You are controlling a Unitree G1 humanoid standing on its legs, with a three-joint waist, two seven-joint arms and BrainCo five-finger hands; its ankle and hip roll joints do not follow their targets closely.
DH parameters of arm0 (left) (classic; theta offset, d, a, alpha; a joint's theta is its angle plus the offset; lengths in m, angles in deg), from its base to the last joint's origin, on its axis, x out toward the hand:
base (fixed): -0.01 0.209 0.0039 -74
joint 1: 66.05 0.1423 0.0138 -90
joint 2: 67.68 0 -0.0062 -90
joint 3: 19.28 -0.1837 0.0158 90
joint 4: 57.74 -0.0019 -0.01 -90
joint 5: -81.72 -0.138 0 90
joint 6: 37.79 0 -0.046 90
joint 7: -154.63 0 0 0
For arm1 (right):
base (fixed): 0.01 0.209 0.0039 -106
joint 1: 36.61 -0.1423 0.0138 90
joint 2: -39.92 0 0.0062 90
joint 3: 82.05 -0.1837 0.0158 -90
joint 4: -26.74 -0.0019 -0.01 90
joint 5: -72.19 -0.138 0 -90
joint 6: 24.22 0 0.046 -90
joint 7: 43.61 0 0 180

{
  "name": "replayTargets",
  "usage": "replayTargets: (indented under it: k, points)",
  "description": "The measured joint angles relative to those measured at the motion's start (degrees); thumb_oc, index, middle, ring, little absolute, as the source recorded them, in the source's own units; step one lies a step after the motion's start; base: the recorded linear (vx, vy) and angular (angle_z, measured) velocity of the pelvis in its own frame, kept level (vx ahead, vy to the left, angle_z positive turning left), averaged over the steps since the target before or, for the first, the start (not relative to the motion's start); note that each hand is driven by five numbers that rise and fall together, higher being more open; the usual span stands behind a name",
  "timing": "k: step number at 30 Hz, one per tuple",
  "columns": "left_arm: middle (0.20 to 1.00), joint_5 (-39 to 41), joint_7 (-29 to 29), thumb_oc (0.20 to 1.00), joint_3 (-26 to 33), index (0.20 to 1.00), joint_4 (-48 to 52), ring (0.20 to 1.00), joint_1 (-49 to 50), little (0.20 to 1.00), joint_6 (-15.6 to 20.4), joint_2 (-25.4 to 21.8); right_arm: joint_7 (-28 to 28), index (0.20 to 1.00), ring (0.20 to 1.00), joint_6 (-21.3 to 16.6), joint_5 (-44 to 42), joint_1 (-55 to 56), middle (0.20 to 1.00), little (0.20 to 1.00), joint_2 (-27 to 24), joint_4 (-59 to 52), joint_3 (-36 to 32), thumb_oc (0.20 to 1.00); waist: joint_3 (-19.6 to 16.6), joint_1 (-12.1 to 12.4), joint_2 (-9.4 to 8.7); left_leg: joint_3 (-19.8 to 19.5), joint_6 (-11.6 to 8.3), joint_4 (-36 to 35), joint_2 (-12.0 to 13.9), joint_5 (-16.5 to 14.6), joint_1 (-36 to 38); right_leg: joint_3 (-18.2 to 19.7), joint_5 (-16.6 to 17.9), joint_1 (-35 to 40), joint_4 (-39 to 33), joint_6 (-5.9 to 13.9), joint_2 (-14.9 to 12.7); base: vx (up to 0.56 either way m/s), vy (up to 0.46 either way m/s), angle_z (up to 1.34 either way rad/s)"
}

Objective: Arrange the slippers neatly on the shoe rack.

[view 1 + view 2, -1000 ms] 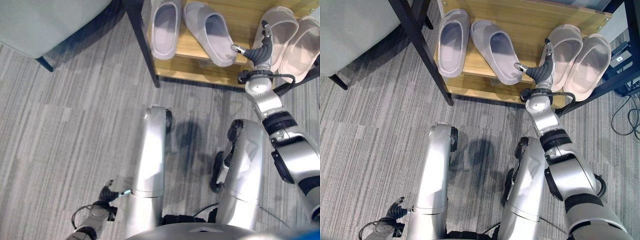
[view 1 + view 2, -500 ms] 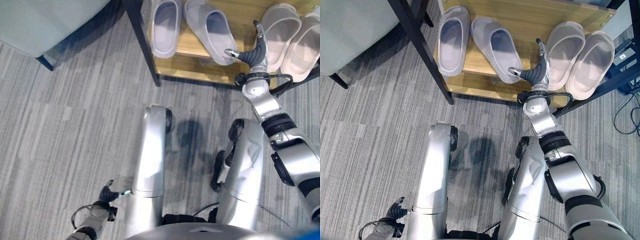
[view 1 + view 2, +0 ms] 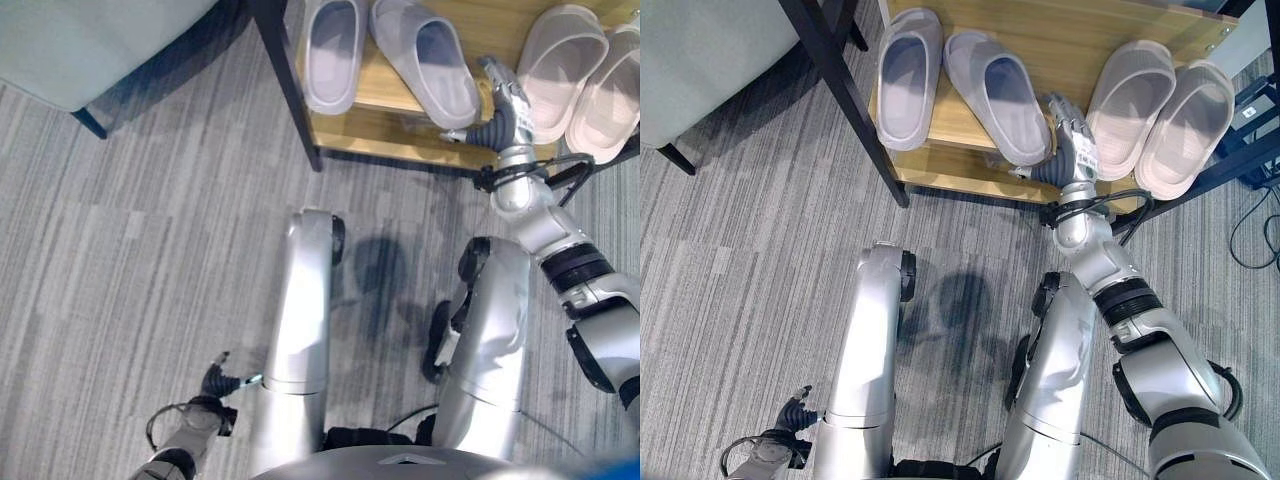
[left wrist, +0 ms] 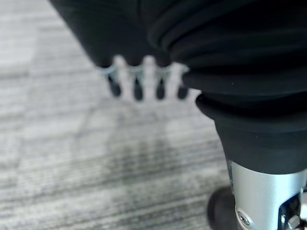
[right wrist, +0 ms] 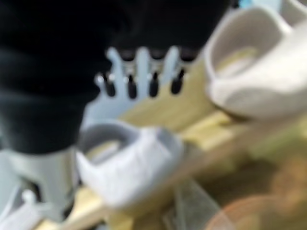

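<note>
A grey carpeted floor (image 3: 760,260) is spreading under everything, with a pale upholstered seat (image 3: 700,60) sitting at its far left corner. Beyond it a wooden shoe rack (image 3: 1060,30) with dark metal legs is carrying four slippers on its shelf. Two lavender-grey slippers are lying to the left of the right hand's fingers: the outer grey slipper (image 3: 905,75) is running its long axis straight back into the rack, heel end toward the robot, while the inner grey slipper (image 3: 1000,95) is lying skewed, its near end angling rightward toward the fingers. To the right of the fingers, two pale beige slippers (image 3: 1127,100) (image 3: 1185,125) are lying side by side, both tilting alike, near ends toward the robot. The right hand (image 3: 1068,145) is reaching over the shelf edge between the pairs, fingers (image 5: 139,72) stretching out straight and holding nothing, just beside the skewed slipper's near end. The left hand (image 3: 215,385) is hanging low over the floor, its fingers (image 4: 139,84) extending loosely, empty.
</note>
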Motion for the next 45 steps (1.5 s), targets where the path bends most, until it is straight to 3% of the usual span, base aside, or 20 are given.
replayTargets:
  k: [15,25,45]
  points:
    - [1.0,-0.9,0.3,1.0,0.5,1.0,-0.34,1.0,-0.13,1.0,-0.01,0.19,-0.38,1.0,1.0,-0.73,-0.05,2.82,1.0,1.0,2.22,-0.24,-0.56,1.0,0.25,-0.24,-0.47,0.09,0.01,0.0,0.06,-0.01,0.06,0.06,0.0,-0.01,0.01,0.0,0.03,0.0,0.0,0.0]
    - [1.0,-2.19,1.22,1.0,0.49,1.0,-0.42,1.0,-0.41,1.0,-0.04,0.96,-2.3,1.0,1.0,-1.95,-0.15,6.82,1.0,1.0,4.16,-6.65,-0.68,1.0,0.29,-0.49,-0.54,0.11,0.02,0.0,0.28,-0.08,0.2,0.09,-0.01,0.0,0.05,0.02,0.2,0.0,0.0,0.0]
    - [1.0,-5.13,1.41,1.0,0.43,1.0,-2.55,1.0,-0.46,1.0,-0.04,1.67,-4.67,1.0,1.0,-2.55,0.01,2.83,1.0,1.0,6.68,-5.59,5.66,1.0,0.33,0.26,-0.55,0.01,-0.14,-0.03,0.24,-0.16,0.8,0.09,-0.05,0.52,0.35,0.11,0.2,0.0,0.0,0.0]
